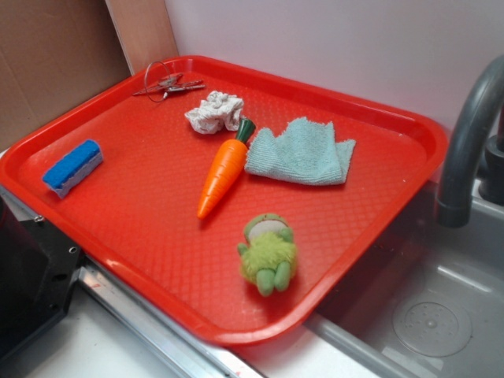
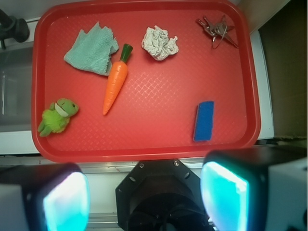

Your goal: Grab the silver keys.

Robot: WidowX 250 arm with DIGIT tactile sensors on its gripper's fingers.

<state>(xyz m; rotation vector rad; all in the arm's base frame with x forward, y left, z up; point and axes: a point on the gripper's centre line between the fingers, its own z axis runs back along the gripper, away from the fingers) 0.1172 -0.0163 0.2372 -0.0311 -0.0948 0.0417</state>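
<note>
In the wrist view, the end effector shows two broad, blurred fingers with glowing teal-cyan inner faces and pale grey outer edges. Between them sits a black, rounded octagonal mount with two small silver screws near its top edge.

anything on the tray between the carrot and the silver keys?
Yes, the white paper wad lies roughly between the carrot and the silver keys, clearest in the wrist view; otherwise bare tray.

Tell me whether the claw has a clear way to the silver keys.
Probably yes: the silver keys lie alone in a tray corner, apart from the white wad, and the claw looks open above.
</note>
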